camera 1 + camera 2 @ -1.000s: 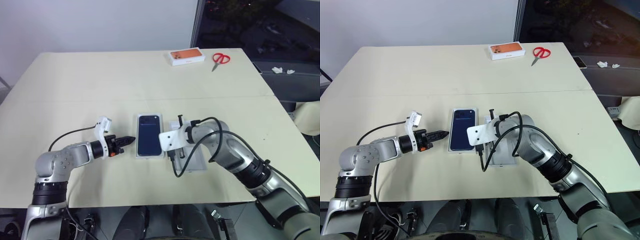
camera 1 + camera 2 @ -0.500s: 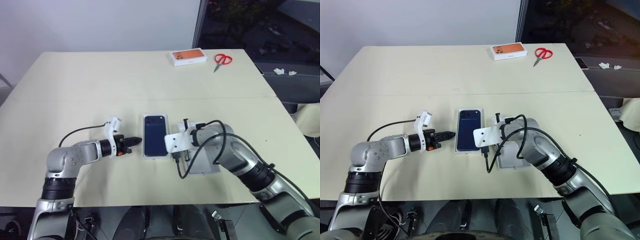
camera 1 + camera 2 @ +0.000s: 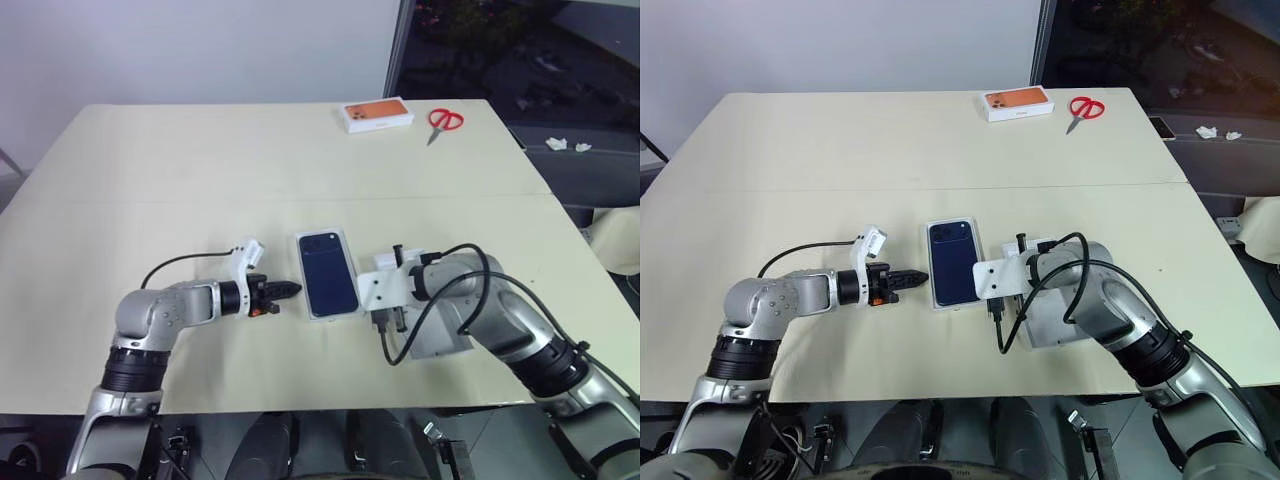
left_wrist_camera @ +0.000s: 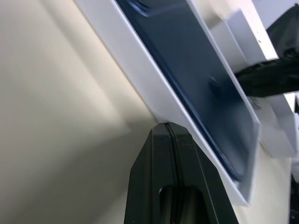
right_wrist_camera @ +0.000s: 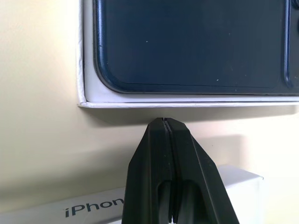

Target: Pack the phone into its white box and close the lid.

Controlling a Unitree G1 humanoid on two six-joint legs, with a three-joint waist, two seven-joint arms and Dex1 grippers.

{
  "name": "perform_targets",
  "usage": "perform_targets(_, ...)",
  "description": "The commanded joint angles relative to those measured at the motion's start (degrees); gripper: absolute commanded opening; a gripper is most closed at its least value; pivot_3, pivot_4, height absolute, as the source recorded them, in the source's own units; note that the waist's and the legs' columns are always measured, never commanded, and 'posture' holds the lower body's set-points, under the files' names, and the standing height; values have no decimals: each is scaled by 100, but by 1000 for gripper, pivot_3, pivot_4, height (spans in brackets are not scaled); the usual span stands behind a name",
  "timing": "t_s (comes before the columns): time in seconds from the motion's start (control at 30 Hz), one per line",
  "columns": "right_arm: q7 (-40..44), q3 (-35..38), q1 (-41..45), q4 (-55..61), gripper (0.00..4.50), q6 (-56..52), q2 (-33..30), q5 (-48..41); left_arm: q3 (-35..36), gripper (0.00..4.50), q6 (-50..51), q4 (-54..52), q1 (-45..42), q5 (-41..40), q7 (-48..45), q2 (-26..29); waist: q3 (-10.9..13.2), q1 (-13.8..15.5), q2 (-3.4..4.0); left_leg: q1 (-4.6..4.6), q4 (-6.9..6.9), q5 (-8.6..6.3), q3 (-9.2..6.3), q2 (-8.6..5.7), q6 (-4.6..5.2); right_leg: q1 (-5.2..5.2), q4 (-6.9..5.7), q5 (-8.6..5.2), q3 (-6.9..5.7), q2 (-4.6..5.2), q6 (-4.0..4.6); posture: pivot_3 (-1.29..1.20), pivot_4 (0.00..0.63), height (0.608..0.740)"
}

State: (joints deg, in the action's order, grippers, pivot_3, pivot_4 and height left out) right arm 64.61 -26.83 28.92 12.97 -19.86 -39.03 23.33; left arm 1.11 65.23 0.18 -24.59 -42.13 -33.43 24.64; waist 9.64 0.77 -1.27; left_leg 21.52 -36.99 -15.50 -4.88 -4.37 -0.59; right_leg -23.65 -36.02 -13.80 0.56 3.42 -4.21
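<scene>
My left gripper (image 3: 292, 290) pinched together, tip just beside the white box (image 3: 309, 277), my right gripper (image 5: 164, 122) also closed, near the box's other long side, phone (image 3: 330, 273) lying inside it, lid (image 3: 440, 335) beside, under my right arm.

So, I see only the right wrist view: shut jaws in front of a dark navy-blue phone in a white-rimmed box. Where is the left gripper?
Observer: The left gripper is at the opposite long side of the white-rimmed box, jaws shut, tip close to the rim.
Operator: And the white part with letters under my jaws?
Observer: That is the shallow white lid, lying on the cream table beside the box, partly under the right arm.
Operator: Is anything else on the table?
Observer: An orange-topped box and red-handled scissors, at the far edge.
</scene>
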Motion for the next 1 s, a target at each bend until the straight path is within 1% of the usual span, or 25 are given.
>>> perform_targets(0.03,143,-76,-53,-39,31,-231,100,-127,32,0,-205,80,-214,110,-51,-94,0,-1,0,0,0,0,0,0,0,0,0,0,0,0,0,0,150,740)
perform_targets(0.17,257,-101,-24,137,31,-400,215,-272,64,0,-256,237,-374,187,-55,-190,0,-8,0,0,1,0,-1,1,0,-1,-1,0,0,-1,0,0,150,740)
perform_targets(0.33,338,-113,-48,244,31,-527,215,-346,56,0,-271,256,-392,248,-49,-316,0,-10,0,0,2,0,0,1,-1,-2,0,0,0,-1,-1,0,150,740)
perform_targets(0.4,491,-88,-90,433,31,-768,271,-556,33,0,-291,255,-390,295,-70,-328,0,-10,0,1,2,-1,0,1,-1,-3,0,0,0,-1,-1,0,150,740)
perform_targets(0.5,431,-151,-60,475,31,-782,275,-474,30,0,-287,235,-370,310,-105,-333,0,-12,0,1,2,-1,-1,1,-1,-3,0,0,0,-1,-1,0,150,740)
perform_targets(0.87,242,-119,80,113,31,-441,195,-367,-4,0,-229,47,-228,353,-240,-256,1,-27,1,0,2,-1,-1,3,-1,-4,-1,-1,0,-2,-2,0,150,740)
perform_targets(1.0,396,205,130,227,31,-662,171,-706,131,0,-204,-142,-134,290,-286,-123,2,-30,2,1,3,-1,0,4,-1,-5,-1,-1,0,-2,-2,0,150,740)
